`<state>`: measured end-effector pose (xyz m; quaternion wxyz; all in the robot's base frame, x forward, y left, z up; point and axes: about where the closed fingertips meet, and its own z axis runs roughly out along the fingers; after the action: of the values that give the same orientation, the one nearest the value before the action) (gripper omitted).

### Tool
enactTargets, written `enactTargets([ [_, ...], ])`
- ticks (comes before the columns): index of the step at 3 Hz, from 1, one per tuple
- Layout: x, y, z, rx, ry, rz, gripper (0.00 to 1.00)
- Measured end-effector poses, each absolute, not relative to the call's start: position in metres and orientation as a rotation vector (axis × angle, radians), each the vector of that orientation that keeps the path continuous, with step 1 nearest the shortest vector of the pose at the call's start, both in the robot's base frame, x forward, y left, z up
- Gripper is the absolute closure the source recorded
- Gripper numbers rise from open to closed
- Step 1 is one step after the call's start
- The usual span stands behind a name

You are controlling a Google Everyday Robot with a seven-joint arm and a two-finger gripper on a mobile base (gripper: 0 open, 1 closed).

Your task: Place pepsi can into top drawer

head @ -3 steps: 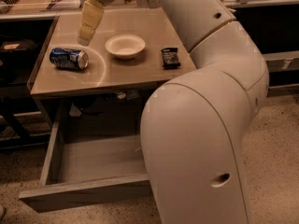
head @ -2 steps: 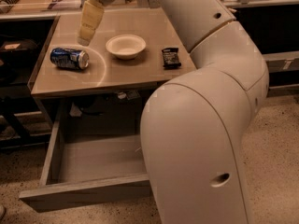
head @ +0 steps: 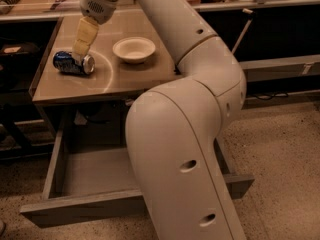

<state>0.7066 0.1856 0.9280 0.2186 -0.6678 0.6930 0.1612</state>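
Descent of the gripper (head: 80, 55) is recorded: a second ago it was held clear above the pepsi can (head: 70, 64), and it is now brought lower but still above the can, not touching it. The can is found unmoved, lying on its side on the counter (head: 125, 79), near the white bowl (apart from it). No lift is noted. The change is judged to be part of the approach; the grasp, the carry and the release are not yet done. Whether the gripper is spread or pressed together cannot be told from this view. The top drawer (head: 95, 171) is seen pulled out below the counter's front edge, its grey bottom partly hidden by the arm. The arm is reached over the counter from the viewed right, bent sharply at the large elbow in the foreground, with the wrist angled down and leftward to the can.
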Motion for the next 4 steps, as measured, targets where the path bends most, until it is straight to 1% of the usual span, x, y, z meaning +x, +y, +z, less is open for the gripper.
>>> enactTargets([
  [2,0.724,0.207,0.901,-1.848,1.944,0.493,0.0],
  [4,0.718,0.243,0.883,-1.919,1.927,0.522,0.0],
])
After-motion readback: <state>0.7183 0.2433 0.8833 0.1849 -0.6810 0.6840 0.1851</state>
